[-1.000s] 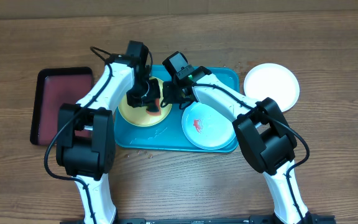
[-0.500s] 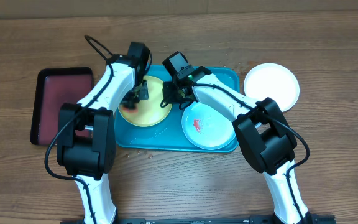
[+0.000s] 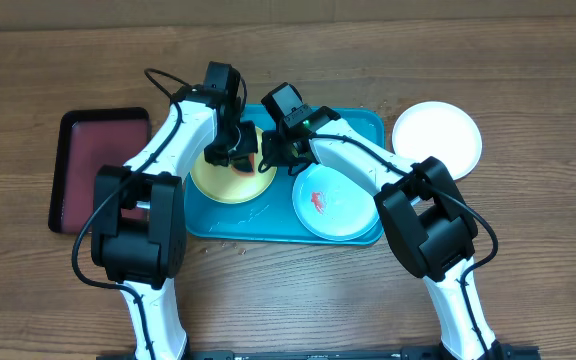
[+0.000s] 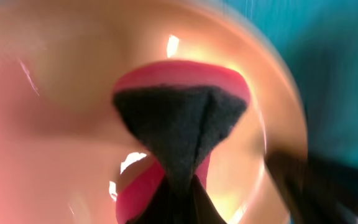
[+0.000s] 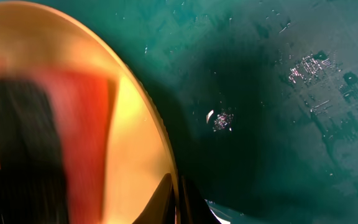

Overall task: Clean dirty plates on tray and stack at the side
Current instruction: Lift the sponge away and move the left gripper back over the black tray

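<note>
The yellow-green plate point(image 3: 218, 180) lies at the left of the turquoise tray point(image 3: 363, 125). My left gripper point(image 3: 236, 150) is shut on a red sponge with a black scouring face point(image 4: 179, 118) and presses it onto this plate point(image 4: 55, 124). My right gripper point(image 3: 273, 152) is shut on the plate's right rim point(image 5: 157, 124); its fingers point(image 5: 178, 196) pinch the edge, and the sponge point(image 5: 73, 124) shows blurred on the plate. The mint plate point(image 3: 340, 208) lies at the tray's right with a red smear point(image 3: 318, 200). The white plate point(image 3: 437, 138) lies on the table to the right of the tray.
A smaller dark red tray point(image 3: 103, 165) lies on the wooden table to the left of the turquoise tray. Water drops glisten on the tray floor point(image 5: 260, 124). Both arms cross over the tray's upper part.
My left gripper moved the sponge left across the yellow-green plate, then back right to about where it began. My right gripper stayed on the rim.
</note>
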You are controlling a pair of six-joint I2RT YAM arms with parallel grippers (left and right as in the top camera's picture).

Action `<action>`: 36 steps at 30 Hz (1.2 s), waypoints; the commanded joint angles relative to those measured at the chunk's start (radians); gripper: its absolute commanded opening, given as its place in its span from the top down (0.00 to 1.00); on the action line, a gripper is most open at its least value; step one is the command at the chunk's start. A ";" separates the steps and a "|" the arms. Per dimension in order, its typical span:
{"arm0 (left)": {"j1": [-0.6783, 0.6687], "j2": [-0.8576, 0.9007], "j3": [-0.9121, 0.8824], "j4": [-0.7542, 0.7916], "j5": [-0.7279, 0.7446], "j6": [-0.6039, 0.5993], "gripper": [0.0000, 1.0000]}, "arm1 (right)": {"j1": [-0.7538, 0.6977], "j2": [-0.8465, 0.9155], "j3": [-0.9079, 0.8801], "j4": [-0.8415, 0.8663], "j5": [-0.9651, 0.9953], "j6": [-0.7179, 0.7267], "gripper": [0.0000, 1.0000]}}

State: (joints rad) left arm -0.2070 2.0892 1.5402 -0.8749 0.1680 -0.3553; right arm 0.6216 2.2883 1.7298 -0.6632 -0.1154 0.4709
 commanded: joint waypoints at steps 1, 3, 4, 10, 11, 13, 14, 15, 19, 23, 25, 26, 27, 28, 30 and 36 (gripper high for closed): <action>0.007 0.014 0.019 -0.053 0.021 0.042 0.96 | 0.000 0.018 -0.009 -0.017 0.036 0.000 0.96; 0.013 0.013 0.021 -0.083 -0.060 0.041 0.96 | 0.000 0.018 -0.009 -0.016 0.036 0.000 0.96; 0.018 0.011 0.025 -0.098 -0.101 0.040 0.96 | 0.000 0.018 -0.009 -0.016 0.036 0.000 0.96; 0.075 -0.013 0.140 -0.273 -0.307 0.014 0.96 | 0.000 0.018 -0.008 -0.016 0.076 0.001 0.96; 0.082 -0.018 0.160 -0.296 -0.333 -0.010 0.96 | 0.000 0.018 -0.008 -0.015 0.086 0.001 0.96; 0.105 -0.034 0.210 -0.351 -0.380 -0.108 0.96 | 0.000 0.018 -0.006 -0.010 0.115 0.001 0.96; 0.116 -0.045 0.225 -0.365 -0.382 -0.150 0.96 | 0.000 0.018 -0.003 -0.008 0.126 0.000 0.96; 0.129 -0.063 0.235 -0.369 -0.381 -0.187 0.96 | 0.000 0.018 0.003 -0.011 0.131 -0.006 0.96; 0.185 -0.143 0.238 -0.337 -0.377 -0.257 0.96 | 0.000 0.014 0.049 -0.039 0.134 -0.060 0.96; 0.243 -0.182 0.238 -0.321 -0.367 -0.258 0.96 | 0.018 -0.019 0.081 -0.048 0.209 -0.112 0.96; 0.279 -0.182 0.237 -0.325 -0.343 -0.249 0.96 | 0.033 -0.044 0.100 -0.062 0.311 -0.148 0.96; 0.295 -0.180 0.234 -0.327 -0.331 -0.238 0.96 | 0.042 -0.056 0.111 -0.069 0.360 -0.176 0.96; 0.312 -0.180 0.230 -0.325 -0.319 -0.224 0.96 | 0.051 -0.068 0.119 -0.076 0.397 -0.207 0.96; 0.327 -0.180 0.225 -0.325 -0.310 -0.214 0.96 | 0.064 -0.084 0.129 -0.084 0.439 -0.265 0.96; 0.358 -0.180 0.220 -0.325 -0.301 -0.204 0.96 | 0.087 -0.112 0.139 -0.092 0.489 -0.364 0.96; 0.435 -0.180 0.217 -0.325 -0.285 -0.198 0.96 | 0.169 -0.192 0.173 -0.089 0.752 -0.492 0.96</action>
State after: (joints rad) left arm 0.1986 1.9224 1.7557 -1.2003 -0.1379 -0.5701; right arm 0.7563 2.1811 1.8530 -0.7570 0.4210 0.0887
